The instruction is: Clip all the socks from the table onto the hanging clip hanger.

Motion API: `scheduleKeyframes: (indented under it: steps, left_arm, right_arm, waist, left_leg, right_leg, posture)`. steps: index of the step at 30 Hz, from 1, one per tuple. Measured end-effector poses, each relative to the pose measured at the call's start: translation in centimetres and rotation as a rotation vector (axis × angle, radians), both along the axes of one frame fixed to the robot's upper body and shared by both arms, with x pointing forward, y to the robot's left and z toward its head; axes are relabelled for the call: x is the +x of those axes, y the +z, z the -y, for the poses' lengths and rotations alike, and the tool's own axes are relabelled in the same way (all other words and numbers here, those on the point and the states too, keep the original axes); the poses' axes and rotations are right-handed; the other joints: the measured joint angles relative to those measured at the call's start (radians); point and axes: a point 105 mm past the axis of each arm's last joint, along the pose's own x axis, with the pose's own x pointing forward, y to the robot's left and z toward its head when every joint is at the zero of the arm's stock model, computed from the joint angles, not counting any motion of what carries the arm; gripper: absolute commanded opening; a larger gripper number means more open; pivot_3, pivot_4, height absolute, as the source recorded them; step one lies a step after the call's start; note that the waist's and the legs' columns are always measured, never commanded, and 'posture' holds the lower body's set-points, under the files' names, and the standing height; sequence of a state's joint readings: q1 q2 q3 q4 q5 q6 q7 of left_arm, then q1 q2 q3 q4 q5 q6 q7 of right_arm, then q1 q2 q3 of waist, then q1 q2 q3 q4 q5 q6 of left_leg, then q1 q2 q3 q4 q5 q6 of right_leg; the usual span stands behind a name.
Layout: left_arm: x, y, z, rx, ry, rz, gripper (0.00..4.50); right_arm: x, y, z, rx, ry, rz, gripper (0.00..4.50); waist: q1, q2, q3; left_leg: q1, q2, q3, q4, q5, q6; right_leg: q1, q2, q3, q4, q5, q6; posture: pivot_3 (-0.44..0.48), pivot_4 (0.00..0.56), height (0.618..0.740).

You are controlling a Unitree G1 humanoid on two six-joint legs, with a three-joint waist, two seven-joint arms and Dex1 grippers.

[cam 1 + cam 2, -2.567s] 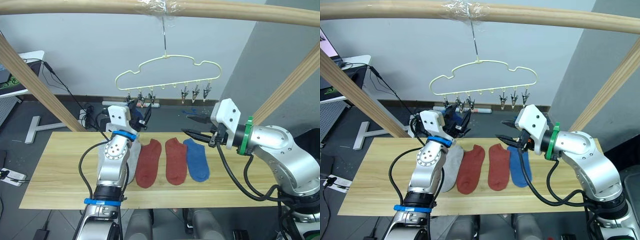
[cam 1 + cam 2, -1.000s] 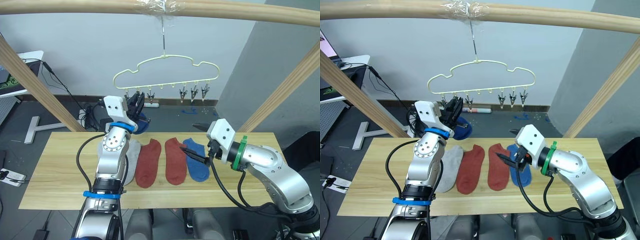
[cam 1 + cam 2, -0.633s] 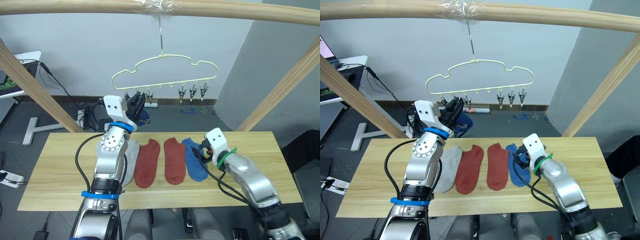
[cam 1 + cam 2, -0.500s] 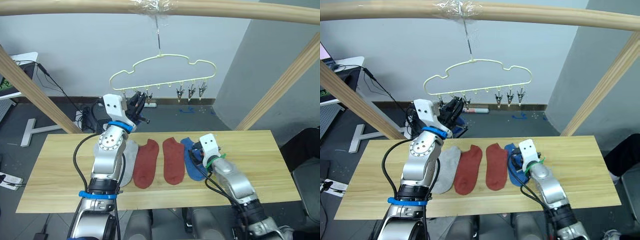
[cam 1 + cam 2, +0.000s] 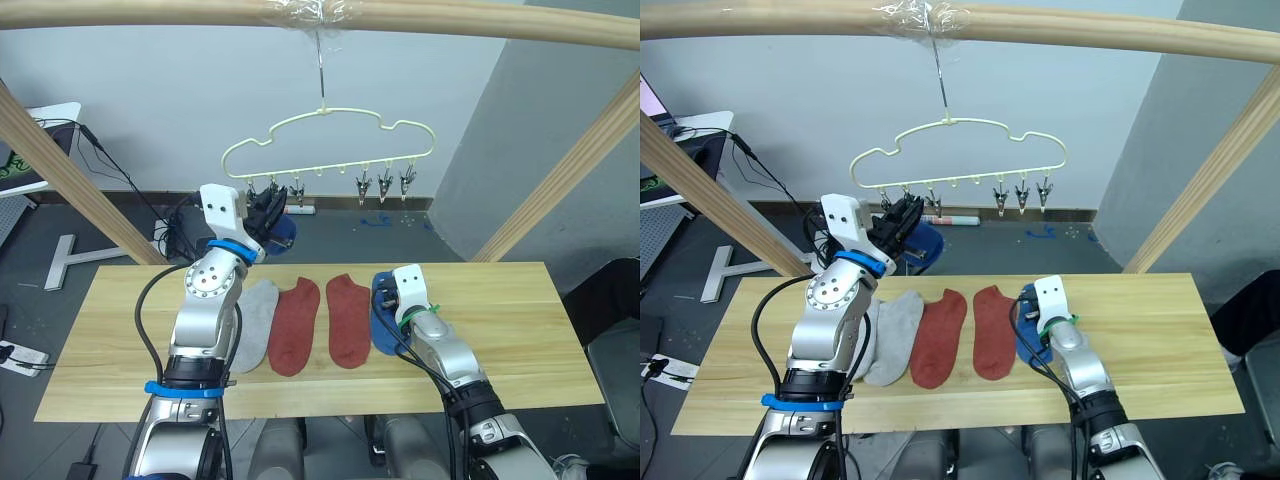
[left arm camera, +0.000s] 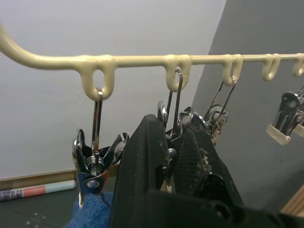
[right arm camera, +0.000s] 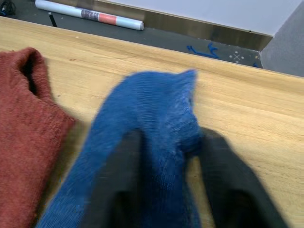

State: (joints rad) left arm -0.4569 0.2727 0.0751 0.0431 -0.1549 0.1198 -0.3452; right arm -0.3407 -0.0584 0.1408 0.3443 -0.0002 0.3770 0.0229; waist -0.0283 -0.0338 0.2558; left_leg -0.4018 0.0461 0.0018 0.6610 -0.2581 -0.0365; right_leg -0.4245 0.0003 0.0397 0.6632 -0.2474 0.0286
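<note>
A: Where do the socks stand now?

B: 5 lie in a row near the middle of the surface (image 5: 520, 330): 2 grey socks (image 5: 252, 325), 2 rust red socks (image 5: 296, 325) (image 5: 350, 320), then a blue sock (image 7: 147, 142) toward the right end. Another blue sock (image 6: 92, 213) is up at the clip hanger (image 5: 330, 135), hanging from the clip (image 6: 95, 164) at the hanger's left end.

A: What has changed in the last 2 or 3 seconds?

B: The right gripper (image 7: 164, 185) has dropped from above the surface onto the blue sock. Its 2 black fingers (image 7: 116, 190) now straddle a raised fold at the cuff end, with a moderate gap between them and fabric bunched inside it. They look set around the fold but not yet pinched tight.

A: And the left gripper?

B: The left gripper (image 6: 173, 152) has risen a little and stays up among the left group of clips, narrow, its fingertips right against the second clip (image 6: 173, 116). I cannot tell whether it squeezes that clip.

A: What does that mean for the task?

B: I judge that the second blue sock is the next pick, and the left gripper is placed to work a clip for it. 1 sock looks hung and 5 wait on the surface, so most of the work is left. The fold is soft and thin, so it could slip out unless the fingers close well down on it.
</note>
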Motion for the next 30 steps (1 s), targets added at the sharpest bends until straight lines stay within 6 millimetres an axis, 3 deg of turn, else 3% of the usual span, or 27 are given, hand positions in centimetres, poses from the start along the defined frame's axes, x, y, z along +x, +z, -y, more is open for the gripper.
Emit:
scheduleKeyframes:
  steps: [2, 7, 10, 13, 15, 23, 30]
  left_arm:
    - [0.0, -0.2, -0.2, -0.012, -0.017, -0.027, 0.29]
    - [-0.7, 0.1, -0.2, -0.068, -0.147, -0.124, 0.29]
    - [-1.1, 0.7, -0.1, -0.109, -0.229, -0.188, 0.29]
    - [-1.6, 1.5, 0.1, -0.144, -0.311, -0.252, 0.29]
    - [-1.8, 1.9, -0.1, -0.163, -0.347, -0.292, 0.29]
    - [-2.6, 1.5, 0.4, -0.221, -0.441, -0.406, 0.29]
    - [-2.7, 1.8, 0.2, -0.219, -0.449, -0.418, 0.29]
  right_arm:
    - [-0.2, 0.0, 0.0, -0.008, 0.015, 0.004, 0.05]
    - [-0.8, 1.2, -0.6, -0.098, 0.168, 0.062, 0.0]
    - [-0.7, 4.6, -2.4, -0.163, 0.342, 0.173, 0.0]
    - [-1.2, 9.1, -5.7, -0.227, 0.585, 0.297, 0.0]
    - [-1.8, 10.9, -7.7, -0.262, 0.72, 0.338, 0.0]
    - [-2.6, 13.3, -11.9, -0.375, 0.936, 0.398, 0.0]
    - [-2.6, 13.8, -12.5, -0.395, 0.949, 0.433, 0.0]
  waist:
    - [0.0, 0.0, 0.0]
    - [-0.002, 0.002, 0.007]
    - [-0.004, 0.003, 0.013]
    - [-0.007, 0.003, 0.016]
    - [-0.006, 0.003, 0.016]
    - [-0.001, 0.002, 0.017]
    - [0.001, 0.002, 0.016]
  left_leg:
    - [0.0, 0.0, 0.0, 0.0, 0.0, 0.0]
    - [-0.001, 0.0, 0.0, 0.0, 0.0, 0.0]
    - [-0.001, 0.0, 0.0, 0.0, 0.0, 0.0]
    - [-0.001, 0.001, -0.001, -0.001, 0.0, 0.0]
    - [0.0, 0.001, -0.002, -0.001, 0.0, 0.0]
    - [-0.009, 0.001, -0.003, 0.001, 0.0, -0.001]
    - [-0.017, 0.001, -0.003, 0.002, 0.003, -0.006]
  right_leg:
    - [0.0, 0.0, 0.0, 0.0, 0.0, 0.0]
    - [-0.001, 0.0, 0.0, 0.0, 0.0, 0.0]
    - [-0.001, 0.001, 0.0, 0.0, 0.0, 0.0]
    - [-0.002, 0.003, -0.001, 0.0, 0.0, 0.0]
    - [-0.002, 0.003, -0.002, 0.001, 0.0, 0.0]
    - [-0.009, -0.003, -0.002, 0.001, 0.002, -0.004]
    - [-0.017, -0.004, -0.003, 0.002, 0.003, -0.004]
  posture:
    - [0.018, 0.279, 0.711]
    - [0.02, 0.277, 0.711]
    - [0.019, 0.274, 0.711]
    - [0.02, 0.268, 0.711]
    - [0.019, 0.265, 0.711]
    - [0.019, 0.255, 0.711]
    - [0.011, 0.251, 0.711]
